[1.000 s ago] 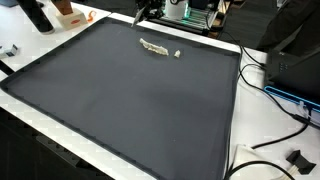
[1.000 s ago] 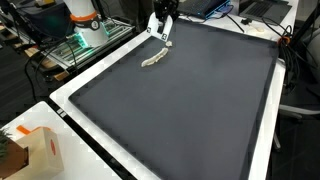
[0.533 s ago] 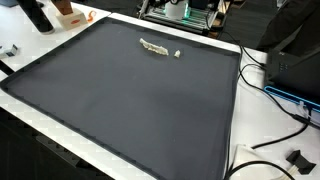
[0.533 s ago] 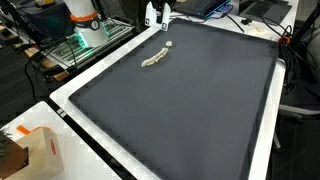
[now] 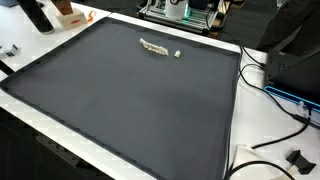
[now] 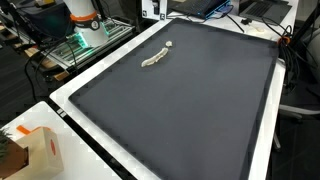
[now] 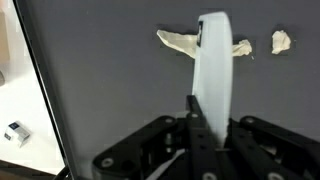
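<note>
- The dark mat (image 5: 130, 100) (image 6: 190, 100) covered nearly the whole white table (image 5: 238, 115) in both exterior views, bare except near its far edge.
- The gripper (image 7: 200, 118), seen a second earlier low over that far edge beside the debris, had risen out of one exterior view and showed only at the top edge of the other and in the wrist view. By appearances, the arm had pulled clear and touched nothing on the mat.
- Its fingers looked pressed together on the foot of a white blade (image 7: 213, 60), held aloft above the mat.
- The blade looked smooth, flat and oblong with a rounded tip. It stood upright in the wrist view and crossed in front of the debris below.
- A pale crumpled strip (image 5: 153, 47) (image 6: 153, 60) (image 7: 178, 41) lay where it had been, flat on the mat.
- A small scrap (image 5: 178, 54) (image 6: 168, 45) (image 7: 281, 41) rested just beside the strip's end, apart from it.
</note>
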You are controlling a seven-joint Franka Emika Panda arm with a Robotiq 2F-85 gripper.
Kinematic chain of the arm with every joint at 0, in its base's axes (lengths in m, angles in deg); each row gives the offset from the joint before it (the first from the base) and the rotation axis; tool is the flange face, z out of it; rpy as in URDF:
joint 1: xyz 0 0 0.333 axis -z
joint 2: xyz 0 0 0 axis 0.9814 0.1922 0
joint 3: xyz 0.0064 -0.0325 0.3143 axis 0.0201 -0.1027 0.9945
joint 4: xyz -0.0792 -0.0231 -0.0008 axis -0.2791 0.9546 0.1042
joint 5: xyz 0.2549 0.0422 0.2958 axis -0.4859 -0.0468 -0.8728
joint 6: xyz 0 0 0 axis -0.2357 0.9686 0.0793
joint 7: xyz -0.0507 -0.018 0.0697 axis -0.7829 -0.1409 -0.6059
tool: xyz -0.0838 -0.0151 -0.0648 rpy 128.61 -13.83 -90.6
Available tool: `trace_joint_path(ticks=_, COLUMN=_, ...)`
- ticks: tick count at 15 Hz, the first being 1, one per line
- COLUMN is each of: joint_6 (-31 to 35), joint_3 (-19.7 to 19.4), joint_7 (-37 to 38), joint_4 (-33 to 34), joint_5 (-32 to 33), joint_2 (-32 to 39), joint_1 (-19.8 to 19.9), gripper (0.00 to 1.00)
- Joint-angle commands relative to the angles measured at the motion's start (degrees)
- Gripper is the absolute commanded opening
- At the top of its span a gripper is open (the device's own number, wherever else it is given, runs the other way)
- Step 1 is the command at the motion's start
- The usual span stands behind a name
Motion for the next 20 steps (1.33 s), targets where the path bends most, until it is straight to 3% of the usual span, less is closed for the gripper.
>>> trace_joint_path(ticks=1, joint_6=1.51, joint_3=0.04, joint_7=-4.63, joint_4=-3.02, joint_5=-4.31, joint_2=-3.96, joint_1=0.87, gripper=0.01)
trace_joint_path(ticks=11, joint_6=1.84, joint_3=-0.3, joint_7=-12.24, joint_4=-4.06, joint_5=-10.05, joint_2=-6.92, joint_1=0.81, gripper=0.01)
trace_joint_path(ticks=12, joint_6=0.3, joint_3=0.99, joint_7=-9.96, joint_4=-1.85, joint_5=-8.38, joint_2=-4.81, joint_1=1.75, gripper=0.04)
trace_joint_path(ticks=20, joint_6=0.48, joint_3=0.93, joint_7=-11.06, joint_4=-2.25, joint_5=-8.85, joint_2=-5.44, joint_1=1.69, gripper=0.04)
